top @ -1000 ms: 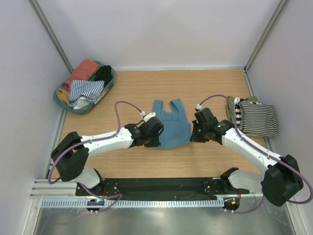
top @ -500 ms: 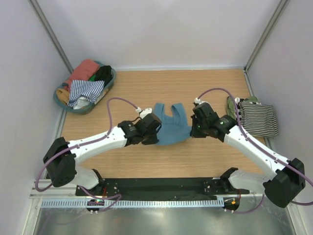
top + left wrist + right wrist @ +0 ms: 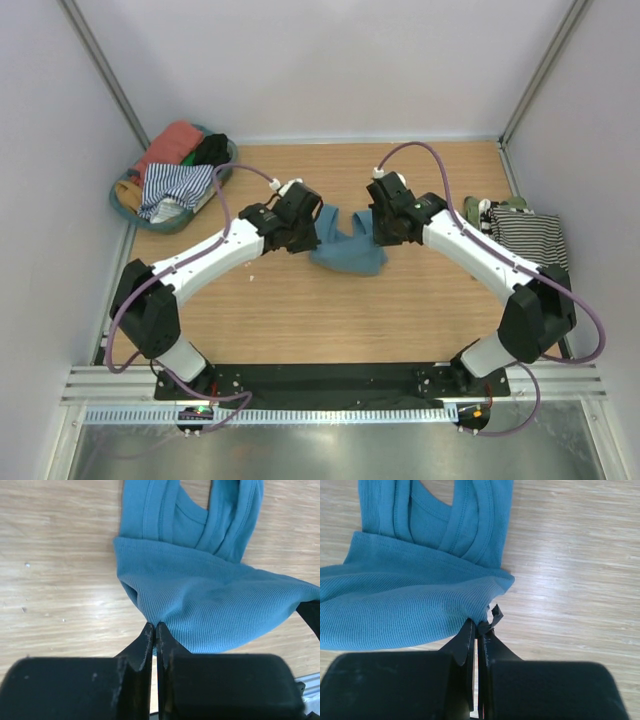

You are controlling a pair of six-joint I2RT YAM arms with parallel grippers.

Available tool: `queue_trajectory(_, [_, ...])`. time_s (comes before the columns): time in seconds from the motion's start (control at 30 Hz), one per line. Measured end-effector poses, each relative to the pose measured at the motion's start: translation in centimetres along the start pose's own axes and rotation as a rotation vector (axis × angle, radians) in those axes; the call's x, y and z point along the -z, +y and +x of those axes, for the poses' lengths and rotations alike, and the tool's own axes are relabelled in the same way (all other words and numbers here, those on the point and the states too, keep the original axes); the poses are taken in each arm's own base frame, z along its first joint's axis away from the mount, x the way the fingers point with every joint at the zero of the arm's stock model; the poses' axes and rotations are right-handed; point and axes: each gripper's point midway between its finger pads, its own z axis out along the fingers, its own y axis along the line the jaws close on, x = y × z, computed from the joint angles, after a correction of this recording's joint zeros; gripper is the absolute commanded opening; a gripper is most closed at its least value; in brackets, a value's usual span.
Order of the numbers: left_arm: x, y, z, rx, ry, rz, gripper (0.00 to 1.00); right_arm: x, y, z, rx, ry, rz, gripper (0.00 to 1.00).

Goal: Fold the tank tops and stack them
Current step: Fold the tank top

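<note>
Teal top [image 3: 346, 252] folded back, basket [image 3: 172, 227] left, striped top [image 3: 530, 240] right

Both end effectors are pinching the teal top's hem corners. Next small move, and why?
Probably push both hem corners back until the hem covers the straps, then lower. The left end effector and right end effector are each shut on a corner of the teal tank top, whose lifted hem reaches only the base of the straps.

So the top [image 3: 350, 255] sits on the desk [image 3: 300, 310] between left tool [image 3: 308, 228] and right tool [image 3: 378, 228]. Basket [image 3: 231, 158] is back-left of the left one, folded tops [image 3: 525, 240] right of the right.
</note>
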Motion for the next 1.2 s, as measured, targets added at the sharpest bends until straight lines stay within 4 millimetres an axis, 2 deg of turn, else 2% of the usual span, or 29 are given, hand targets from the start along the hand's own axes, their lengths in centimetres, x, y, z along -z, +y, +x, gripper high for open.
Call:
queue_trajectory(0.07, [-0.4, 0.2, -0.6, 0.004, 0.006, -0.001, 0.02, -0.3, -0.1, -0.4, -0.008, 0.002, 0.004, 0.02])
queue_trajectory(0.27, [-1.8, 0.7, -3.5, 0.038, 0.002, -0.012, 0.02, -2.5, -0.3, -3.7, -0.054, 0.005, 0.018, 0.02])
queue_trajectory(0.43, [-4.1, 0.9, -5.8, 0.055, 0.004, -0.027, 0.02, -4.7, -1.1, -4.9, -0.098, 0.036, 0.021, 0.02])
queue_trajectory(0.53, [-6.3, 0.8, -7.0, 0.068, 0.018, -0.032, 0.02, -5.9, -2.0, -6.4, -0.138, 0.041, 0.02, 0.02])
queue_trajectory(0.67, [-10.4, 0.7, -9.2, 0.085, 0.027, -0.036, 0.04, -8.1, -3.5, -8.7, -0.201, 0.035, 0.023, 0.05])
queue_trajectory(0.8, [-14.7, 0.5, -11.8, 0.116, 0.016, -0.025, 0.08, -11.5, -4.8, -10.2, -0.261, 0.053, 0.014, 0.06])
queue_trajectory(0.83, [-15.9, 0.5, -12.5, 0.122, 0.007, -0.02, 0.12, -12.6, -5.1, -10.6, -0.279, 0.054, 0.013, 0.06])
queue_trajectory(0.87, [-16.7, 0.5, -13.0, 0.126, 0.001, -0.017, 0.33, -13.8, -5.3, -10.9, -0.297, 0.056, 0.012, 0.06])
queue_trajectory(0.9, [-17.6, 0.6, -13.5, 0.128, -0.004, -0.014, 0.43, -14.6, -5.5, -11.1, -0.308, 0.056, 0.012, 0.18])
queue_trajectory(0.93, [-18.4, 0.8, -14.0, 0.128, -0.01, -0.012, 0.51, -15.7, -5.8, -11.2, -0.329, 0.057, 0.012, 0.25])
queue_trajectory(0.97, [-19.0, 0.9, -14.5, 0.126, -0.02, -0.007, 0.69, -16.7, -6.1, -11.2, -0.346, 0.055, 0.013, 0.33])
queue_trajectory(1.0, [-19.4, 1.0, -15.0, 0.12, -0.028, -0.003, 0.76, -17.4, -6.4, -11.2, -0.361, 0.054, 0.015, 0.55])
queue_trajectory(1.1, [-19.7, 1.6, -16.0, 0.125, -0.052, 0.003, 0.8, -18.2, -7.1, -11.6, -0.392, 0.022, 0.018, 0.64])
queue_trajectory(1.2, [-19.3, 1.8, -16.8, 0.117, -0.081, 0.017, 0.79, -17.7, -7.6, -11.5, -0.406, -0.025, 0.013, 0.64])
